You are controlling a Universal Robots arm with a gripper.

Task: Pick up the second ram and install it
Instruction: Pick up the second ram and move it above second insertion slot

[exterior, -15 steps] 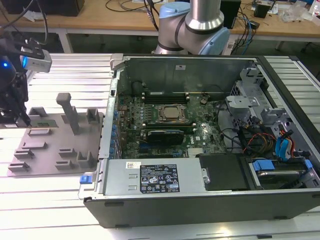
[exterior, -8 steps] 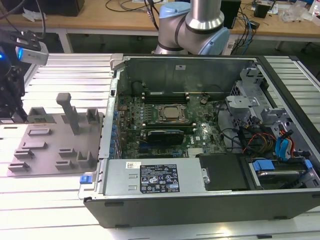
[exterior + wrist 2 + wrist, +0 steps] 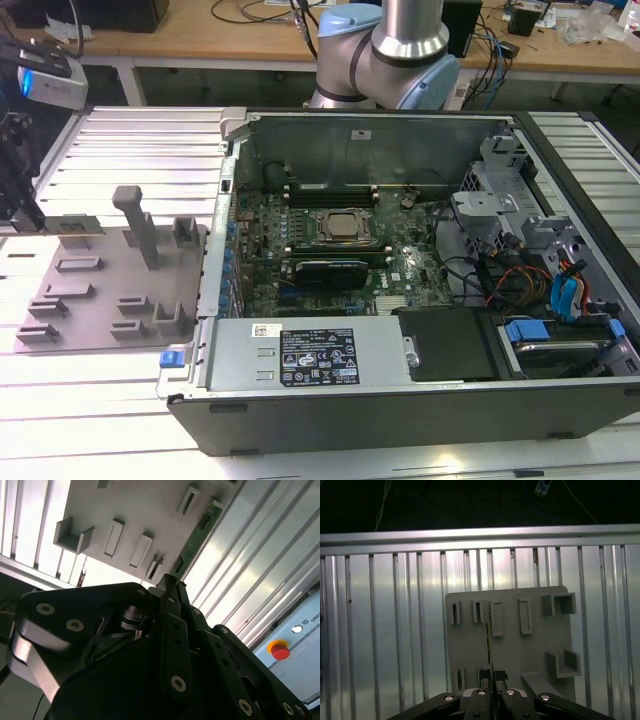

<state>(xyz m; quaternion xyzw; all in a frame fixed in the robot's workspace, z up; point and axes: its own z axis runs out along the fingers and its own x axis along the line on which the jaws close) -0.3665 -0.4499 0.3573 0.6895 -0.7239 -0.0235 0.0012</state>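
Observation:
The second ram is a thin green stick, seen edge-on as a dark line in the first wrist view. My gripper is shut on it, with the black fingers pinching one end. It hangs over the grey plastic tray, between the tray's slotted holders. It is clear of its slot. In the exterior view my gripper is at the far left, over the tray's back corner. The open computer case with its motherboard lies to the exterior view's right.
The tray has an upright post and several low holders. Inside the case are the CPU socket, a black-covered card, a power supply and cable bundles. The slatted aluminium table surrounds everything. The arm's base stands behind the case.

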